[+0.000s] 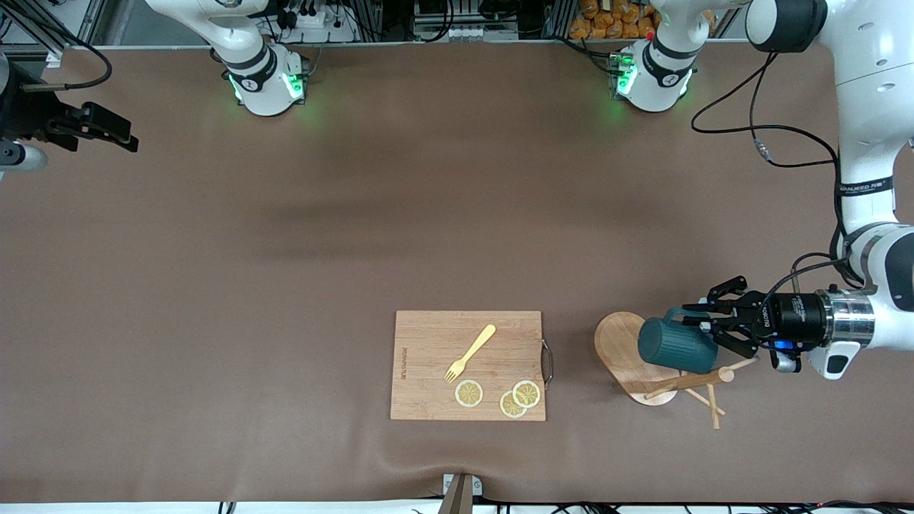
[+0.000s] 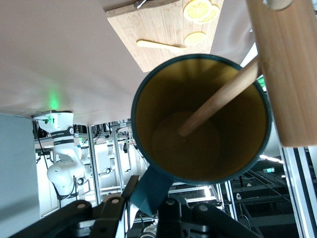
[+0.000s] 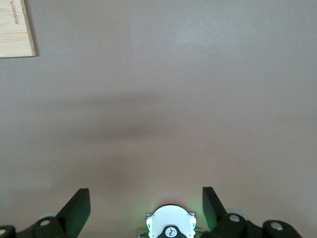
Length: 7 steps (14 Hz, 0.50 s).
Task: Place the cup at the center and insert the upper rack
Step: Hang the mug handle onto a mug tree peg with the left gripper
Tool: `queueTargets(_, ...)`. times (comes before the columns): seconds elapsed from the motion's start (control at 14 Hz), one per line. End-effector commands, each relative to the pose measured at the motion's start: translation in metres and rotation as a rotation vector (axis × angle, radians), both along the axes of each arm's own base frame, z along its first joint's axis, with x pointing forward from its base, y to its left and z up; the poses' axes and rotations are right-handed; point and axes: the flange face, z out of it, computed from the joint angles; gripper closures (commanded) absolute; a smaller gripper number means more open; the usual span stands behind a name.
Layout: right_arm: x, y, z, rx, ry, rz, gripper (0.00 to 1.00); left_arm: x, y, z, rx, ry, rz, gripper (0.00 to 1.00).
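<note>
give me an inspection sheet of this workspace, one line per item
surface: brown table mat, bare in the middle
job's things: cup held sideways by its handle, a peg inside its mouth; upper rack standing at the left arm's end
clutter: cutting board beside the rack with a yellow fork and three lemon slices
grippers: left pincer shut on the cup's handle; right pincer open, waiting over bare mat
cables: black cable trailing by the left arm
surroundings: frames and gear along the bases' edge

left claw (image 1: 703, 325) clamped, right claw (image 3: 146, 203) spread
</note>
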Motion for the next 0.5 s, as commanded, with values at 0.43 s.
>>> queueTargets(0.43,-0.007,0.002,0.007,0.012,-0.007,-0.012,0.00,0.003,0.009,-0.019,-0.063,-0.071,-0.001,0.98)
